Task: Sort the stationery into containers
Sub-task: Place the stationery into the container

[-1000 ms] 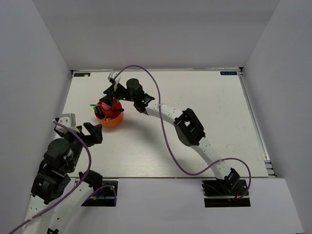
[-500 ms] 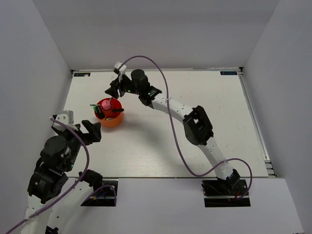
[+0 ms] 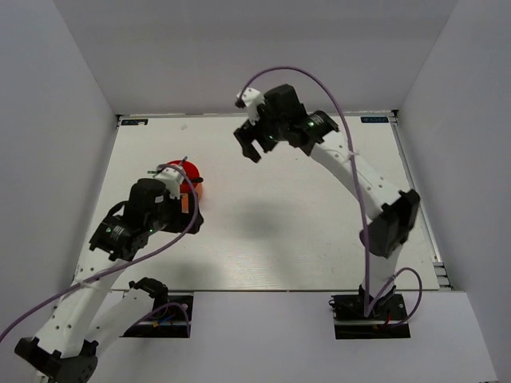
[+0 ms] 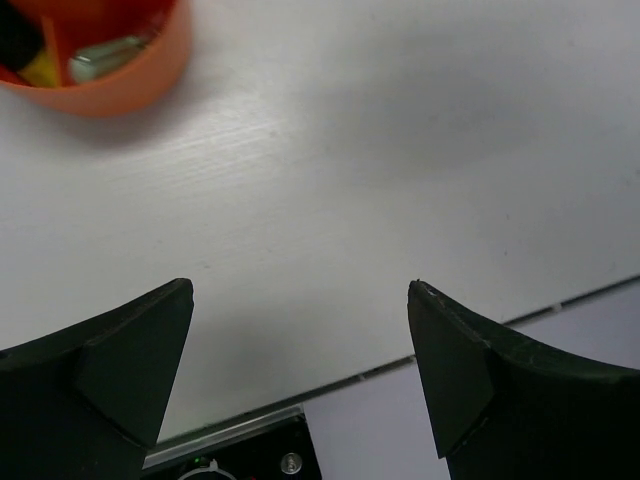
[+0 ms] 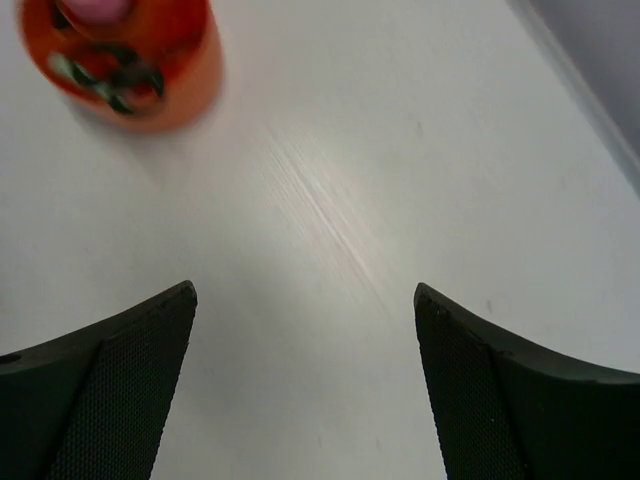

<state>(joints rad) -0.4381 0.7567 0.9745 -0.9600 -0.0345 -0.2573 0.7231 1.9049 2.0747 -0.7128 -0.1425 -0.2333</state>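
Both claws are released and I've got nothing in either. My right gripper (image 5: 305,289) hangs spread wide above the white table (image 5: 400,150), well apart from the round red-orange plastic organiser cup (image 5: 175,90). My left gripper (image 4: 300,287) gapes too, over bare table near that cup. The cup sits on the table's left side. Inside it stand a pink-capped glue stick (image 5: 95,8) and some dark items (image 5: 115,75), too blurred to name.
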